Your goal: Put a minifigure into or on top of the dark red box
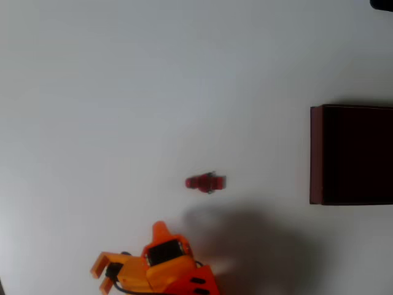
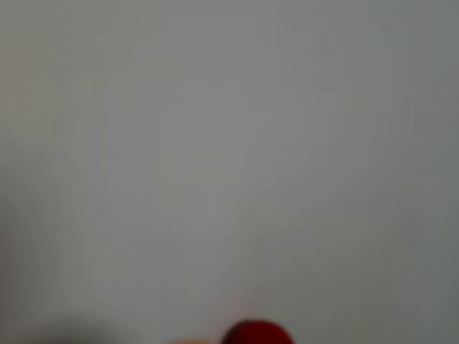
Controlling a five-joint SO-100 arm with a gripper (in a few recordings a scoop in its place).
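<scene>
In the overhead view the minifigure (image 1: 206,182) lies on the white table (image 1: 123,92), up and right of the orange claw (image 1: 104,275), apart from it; whether the claw is parted or clenched I cannot tell. The dark red box (image 1: 316,153) sits far right.

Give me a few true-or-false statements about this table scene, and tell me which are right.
1. The tiny bright red toy minifigure lies on the white table in the overhead view. True.
2. The minifigure is inside the large square dark red box. False: it lies apart from the box, to its left.
3. The orange claw is holding the minifigure. False: the claw sits below it, not touching.
4. The box reaches the right edge of the overhead view. True.
5. The box's interior looks near-black. True.
</scene>
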